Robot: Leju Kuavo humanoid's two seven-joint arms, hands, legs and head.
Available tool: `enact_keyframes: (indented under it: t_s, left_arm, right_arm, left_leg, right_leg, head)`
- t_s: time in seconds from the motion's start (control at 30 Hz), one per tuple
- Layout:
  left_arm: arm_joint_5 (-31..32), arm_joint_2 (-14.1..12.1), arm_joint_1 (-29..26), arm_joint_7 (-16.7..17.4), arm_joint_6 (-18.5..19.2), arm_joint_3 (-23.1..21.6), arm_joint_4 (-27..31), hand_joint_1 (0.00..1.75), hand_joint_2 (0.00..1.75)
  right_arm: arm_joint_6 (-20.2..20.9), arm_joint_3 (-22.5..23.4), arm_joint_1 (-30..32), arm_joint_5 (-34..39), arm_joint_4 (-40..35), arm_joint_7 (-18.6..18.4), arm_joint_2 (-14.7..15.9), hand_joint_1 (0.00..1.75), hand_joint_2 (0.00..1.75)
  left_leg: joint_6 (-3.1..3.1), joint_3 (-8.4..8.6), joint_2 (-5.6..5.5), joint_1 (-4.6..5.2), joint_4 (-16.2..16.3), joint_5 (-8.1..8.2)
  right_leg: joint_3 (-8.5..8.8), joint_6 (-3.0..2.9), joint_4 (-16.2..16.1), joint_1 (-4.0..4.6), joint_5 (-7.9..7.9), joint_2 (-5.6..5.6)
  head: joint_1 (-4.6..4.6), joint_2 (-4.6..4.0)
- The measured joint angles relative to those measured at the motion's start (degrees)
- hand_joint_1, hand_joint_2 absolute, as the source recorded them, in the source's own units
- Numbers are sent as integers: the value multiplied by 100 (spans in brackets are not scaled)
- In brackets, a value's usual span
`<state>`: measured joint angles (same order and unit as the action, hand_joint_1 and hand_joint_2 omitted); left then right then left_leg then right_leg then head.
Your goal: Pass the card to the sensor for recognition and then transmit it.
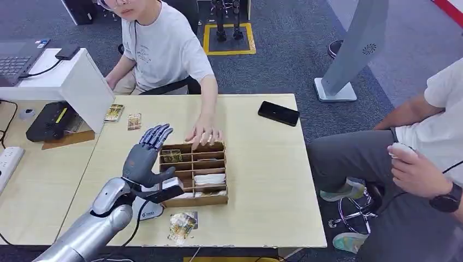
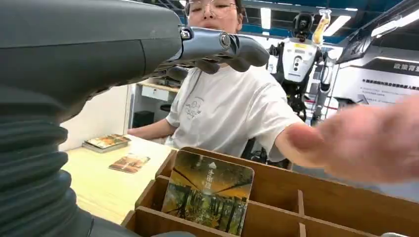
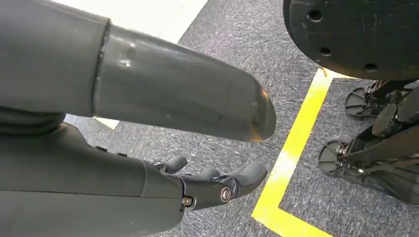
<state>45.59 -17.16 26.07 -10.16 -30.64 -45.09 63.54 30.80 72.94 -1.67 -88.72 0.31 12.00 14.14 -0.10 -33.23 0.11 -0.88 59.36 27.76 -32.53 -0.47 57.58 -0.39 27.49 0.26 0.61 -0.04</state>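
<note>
arm: silver | left hand: grey, dark fingers | cover: ribbed

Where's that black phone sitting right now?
In the head view, the black phone lies flat near the far right corner of the wooden table, beyond the wooden organizer box and right of the seated person's hand.

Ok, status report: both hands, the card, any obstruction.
Left hand open, beside the wooden organizer. Right hand open, hanging over the floor. Card upright in a compartment. Person's hand on the organizer's far edge.

card in divided box, phone behind
</note>
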Motion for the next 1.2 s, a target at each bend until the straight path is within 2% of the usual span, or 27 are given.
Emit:
enact_keyframes:
  t_s: [0.17,0.3,0.43,0.5,0.6,0.7,0.8,0.93,1.2]
  left_arm:
    - [-849,-269,-187,-378,61,206,381,0,175]
    - [-977,-457,-253,-435,131,376,642,0,175]
    - [-1076,-527,-318,-492,171,439,789,0,175]
    - [-1480,-572,-389,-677,370,498,924,0,175]
    - [-2163,-753,-589,-1110,888,629,1378,0,175]
    - [-2144,-922,-811,-1324,1169,664,1968,0,175]
    - [-2035,-996,-901,-1366,1215,664,2365,0,175]
    - [-1519,-1108,-996,-1309,904,651,2713,0,175]
    - [-1112,-1207,-997,-1233,544,559,2745,0,175]
  right_arm:
    - [-33,0,32,0,0,59,0,0,0]
    - [-57,2,41,0,0,81,0,0,0]
    - [-55,2,42,0,0,85,0,0,0]
    - [-50,7,45,2,0,96,0,0,0]
    - [15,20,86,2,0,138,0,0,0]
    - [76,39,109,2,-2,175,0,0,0]
    - [120,55,109,2,-2,181,2,0,0]
    - [133,98,112,2,-2,175,2,0,0]
    - [166,133,108,0,-2,138,2,0,0]
  left_leg:
    - [0,1,3,-3,0,0]
    - [0,-1,0,-2,-1,0]
    - [0,-3,1,-2,-1,0]
    - [0,-2,3,0,0,0]
    - [0,-2,4,0,0,0]
    - [0,-4,2,0,0,1]
    - [0,-5,2,0,0,1]
    - [0,-4,2,0,0,1]
    - [0,-3,1,-1,0,0]
  right_leg:
    - [-3,-1,0,1,0,5]
    - [-3,-1,0,1,1,2]
    - [-3,0,0,1,1,3]
    - [-3,0,0,0,1,4]
    - [-4,0,0,0,1,5]
    - [-5,0,0,0,2,4]
    - [-5,0,0,0,2,3]
    - [-5,1,0,0,2,2]
    - [-4,0,0,1,1,3]
  head:
    - [-2,0]
    - [0,0]
    - [-2,0]
    - [-2,0]
    - [-2,0]
    - [0,0]
    - [-2,0]
    - [0,0]
    - [0,0]
